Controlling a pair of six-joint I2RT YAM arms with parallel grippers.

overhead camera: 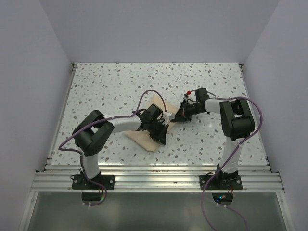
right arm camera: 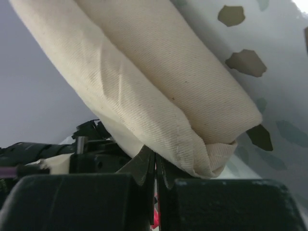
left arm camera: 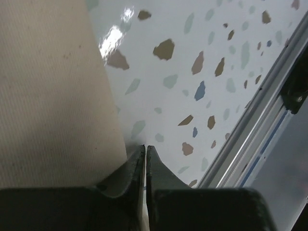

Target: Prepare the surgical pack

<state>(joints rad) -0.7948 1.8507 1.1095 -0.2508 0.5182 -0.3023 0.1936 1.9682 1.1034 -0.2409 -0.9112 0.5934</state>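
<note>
**Grippers.** The left gripper (overhead camera: 161, 134) has its jaws drawn almost together, with only a thin slit between them in the left wrist view (left arm camera: 145, 153). Whether a ply of cloth is caught in that slit cannot be determined. The right gripper (overhead camera: 179, 115) is fully closed (right arm camera: 155, 161). Nothing can be seen between its jaws.

**Position of the pack.** The tan-beige woven cloth bundle (overhead camera: 143, 139) lies near the middle of the speckled white tabletop (overhead camera: 120, 82), under and between the two grippers. Its straight edge runs up to the left side of the left gripper's fingertips, touching or very nearly so (left arm camera: 53, 96). Its rounded, doubled-over end sits directly above the right gripper's tips (right arm camera: 159, 86), apparently in contact with them.

**Progress.** The sheet is already folded over on itself into a compact, layered bundle. No steel tray, scissors or gauze is visible. They are presumably enclosed, but this cannot be confirmed. In my judgement the wrapping is at a late stage. The end folds look loose, so closing and flattening them appears to be the work outstanding.
</note>
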